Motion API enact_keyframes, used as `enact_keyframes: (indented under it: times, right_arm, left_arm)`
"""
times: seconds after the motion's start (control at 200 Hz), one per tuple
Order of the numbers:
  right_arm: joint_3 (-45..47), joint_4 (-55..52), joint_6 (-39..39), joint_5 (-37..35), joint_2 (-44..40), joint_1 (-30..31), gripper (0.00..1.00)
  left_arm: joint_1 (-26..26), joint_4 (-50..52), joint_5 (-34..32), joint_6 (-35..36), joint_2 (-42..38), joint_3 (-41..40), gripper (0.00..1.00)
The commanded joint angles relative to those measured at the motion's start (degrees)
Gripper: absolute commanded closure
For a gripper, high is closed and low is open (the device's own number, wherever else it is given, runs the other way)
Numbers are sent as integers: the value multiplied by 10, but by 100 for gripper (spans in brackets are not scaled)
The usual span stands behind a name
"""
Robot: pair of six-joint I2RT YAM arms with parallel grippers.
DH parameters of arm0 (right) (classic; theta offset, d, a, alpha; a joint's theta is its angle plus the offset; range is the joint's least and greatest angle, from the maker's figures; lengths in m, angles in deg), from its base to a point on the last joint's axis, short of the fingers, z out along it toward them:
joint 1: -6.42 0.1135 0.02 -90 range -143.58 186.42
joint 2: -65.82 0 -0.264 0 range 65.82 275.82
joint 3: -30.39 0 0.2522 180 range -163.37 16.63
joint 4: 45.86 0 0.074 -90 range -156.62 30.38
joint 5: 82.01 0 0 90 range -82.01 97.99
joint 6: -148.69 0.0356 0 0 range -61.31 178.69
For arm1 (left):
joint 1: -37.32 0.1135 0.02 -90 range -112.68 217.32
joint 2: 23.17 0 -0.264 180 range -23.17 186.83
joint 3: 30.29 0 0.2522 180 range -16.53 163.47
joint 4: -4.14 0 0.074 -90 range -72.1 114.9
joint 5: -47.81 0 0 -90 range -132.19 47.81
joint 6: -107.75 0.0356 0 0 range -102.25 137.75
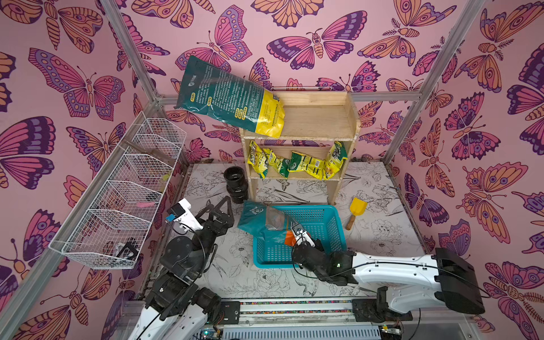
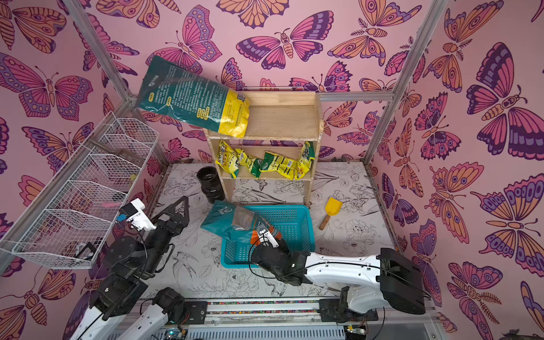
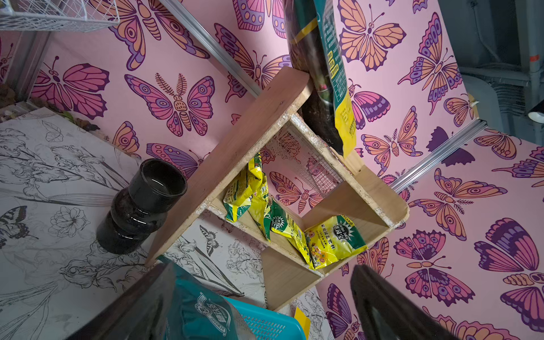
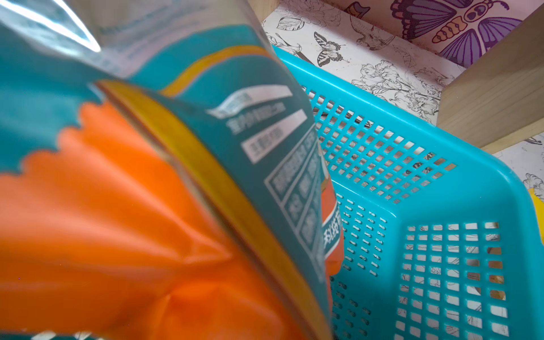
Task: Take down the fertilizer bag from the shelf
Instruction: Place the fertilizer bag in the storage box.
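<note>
The fertilizer bag (image 1: pixel 253 217), teal with an orange end, lies tilted over the left rim of the blue basket (image 1: pixel 338 226), partly inside it. My right gripper (image 1: pixel 294 235) is at its orange end. The bag (image 4: pixel 147 176) fills the left half of the right wrist view and hides the jaws. My left gripper (image 1: pixel 222 206) hovers open and empty just left of the bag, its dark fingers (image 3: pixel 382 303) spread wide. The pale wooden shelf (image 1: pixel 318 120) stands behind the basket. A larger dark green and yellow bag (image 1: pixel 226 97) stands on its top tier, leaning out over the left side.
Small yellow and green packets (image 1: pixel 297 163) line the shelf's lower tier. Black stacked pots (image 1: pixel 235 184) stand by the shelf's left leg. A yellow trowel (image 1: pixel 356 210) lies right of the basket. A white wire basket rack (image 1: pixel 123 194) runs along the left wall.
</note>
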Motion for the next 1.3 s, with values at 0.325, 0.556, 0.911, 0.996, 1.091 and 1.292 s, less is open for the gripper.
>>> enact_keyframes:
  times: [0.325, 0.556, 0.911, 0.996, 1.091, 1.292]
  right_arm:
    - [-56, 21, 13, -4, -53, 0, 10]
    - [-64, 2, -10, 30, -111, 0, 1]
    - [-90, -6, -64, -45, -119, -1, 1]
    - [-99, -1, -80, -54, -115, -5, 1]
    - [-104, 7, -92, -53, -114, -9, 1]
    - [-107, 5, -97, -54, -109, -12, 1]
  left_arm:
    - [1, 96, 23, -116, 24, -45, 0]
    - [0, 116, 40, -173, 54, -53, 0]
    - [0, 116, 77, -182, 89, -80, 0]
    - [0, 99, 71, -149, 96, -101, 0]
    - [2, 47, 79, -111, 98, -133, 0]
    - [6, -24, 109, -101, 96, -170, 10]
